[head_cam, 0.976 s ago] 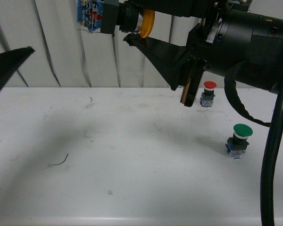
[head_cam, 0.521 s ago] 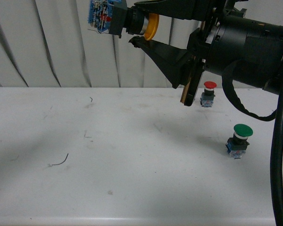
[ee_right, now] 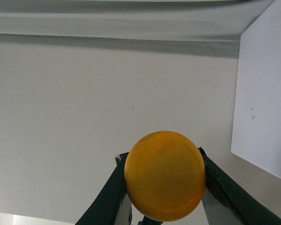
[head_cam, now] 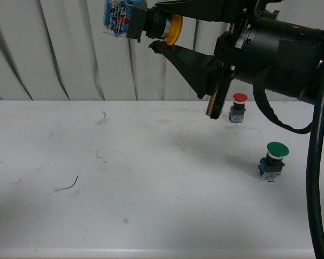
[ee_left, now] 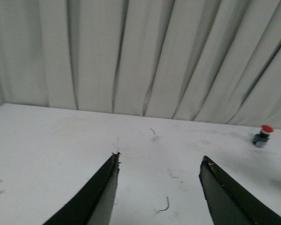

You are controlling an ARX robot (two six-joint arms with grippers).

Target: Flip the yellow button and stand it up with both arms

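yellow button [head_cam: 146, 22] held sideways in right jaws, left jaws apart

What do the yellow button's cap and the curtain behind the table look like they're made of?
Cap of the yellow button: likely moulded plastic, smooth and matte, evenly coloured with faint scuffs. The curtain: probably white fabric or vinyl, judging by its soft vertical folds.

Base of yellow button [ee_right: 165, 176] behind cap
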